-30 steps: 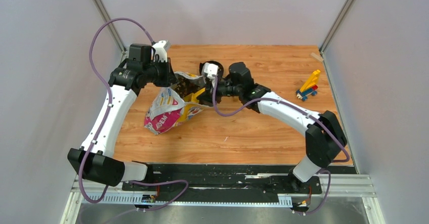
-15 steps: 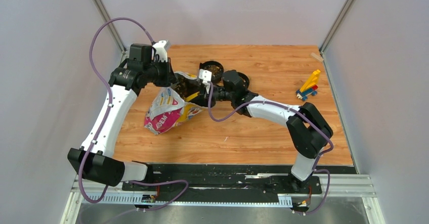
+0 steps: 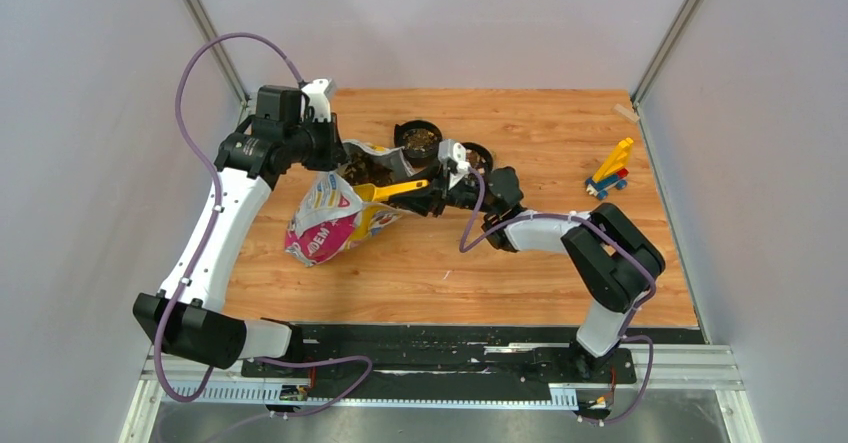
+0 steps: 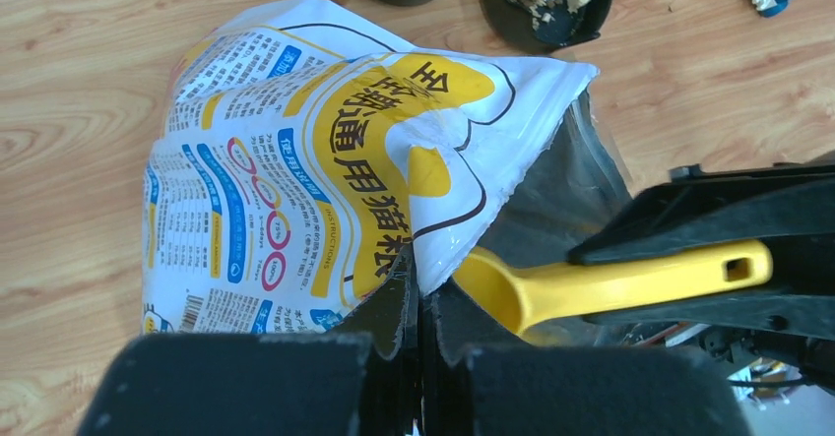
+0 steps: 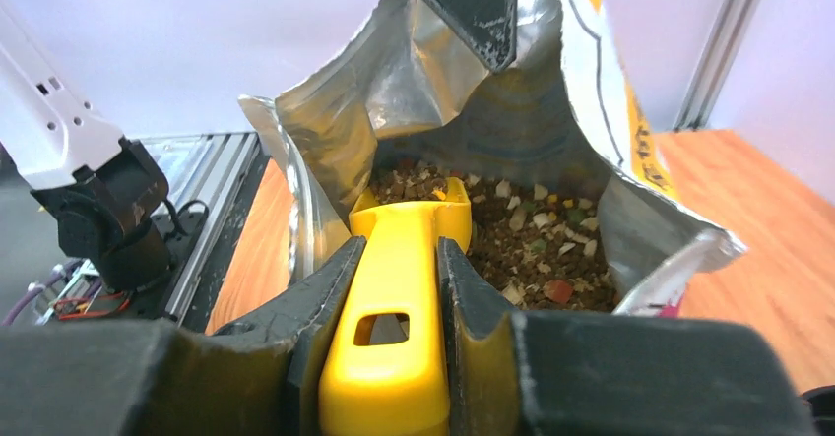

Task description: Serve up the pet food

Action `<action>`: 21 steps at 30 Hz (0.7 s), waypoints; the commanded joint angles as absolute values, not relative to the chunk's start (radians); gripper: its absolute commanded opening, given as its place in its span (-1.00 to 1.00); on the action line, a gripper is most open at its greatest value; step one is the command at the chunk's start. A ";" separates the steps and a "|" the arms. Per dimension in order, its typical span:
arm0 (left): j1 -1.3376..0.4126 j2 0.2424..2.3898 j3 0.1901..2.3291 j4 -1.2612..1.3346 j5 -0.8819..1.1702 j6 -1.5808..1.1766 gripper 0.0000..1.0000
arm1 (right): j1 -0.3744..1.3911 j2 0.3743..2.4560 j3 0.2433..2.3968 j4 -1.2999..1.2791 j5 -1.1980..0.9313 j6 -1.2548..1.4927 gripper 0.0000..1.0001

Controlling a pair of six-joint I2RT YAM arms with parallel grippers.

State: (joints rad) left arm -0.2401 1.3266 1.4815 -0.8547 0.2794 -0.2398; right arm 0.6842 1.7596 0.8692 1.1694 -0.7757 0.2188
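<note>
The printed bag (image 3: 330, 218) lies tilted on the wooden table, mouth open toward the right. My left gripper (image 3: 328, 156) is shut on the bag's upper rim and holds the mouth open; this also shows in the left wrist view (image 4: 418, 283). My right gripper (image 3: 430, 193) is shut on the handle of the yellow scoop (image 3: 392, 191). In the right wrist view the scoop (image 5: 399, 308) has its bowl end inside the bag, resting on the pet food (image 5: 537, 244), a brown heap with pale and coloured bits. The scoop (image 4: 591, 283) also shows in the left wrist view.
Two black bowls stand just behind the bag: one (image 3: 418, 140) holds some kibble, the other (image 3: 478, 155) is right of it. A toy of coloured blocks (image 3: 610, 171) stands at the far right. The enclosure walls close in on both sides.
My right arm has kept its gripper almost in place, turning the wrist. The scoop now points left into the bag's mouth. The left arm has held still.
</note>
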 commanded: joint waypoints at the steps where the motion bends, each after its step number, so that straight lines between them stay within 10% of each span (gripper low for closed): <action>1: -0.241 1.309 1.570 -0.776 0.259 -0.235 -1.00 | 0.661 1.668 0.822 1.444 -0.762 0.308 -1.00; 21: -0.241 1.272 1.603 -0.782 0.121 -0.234 -1.00 | 0.575 1.505 0.708 1.550 -0.703 0.315 -1.00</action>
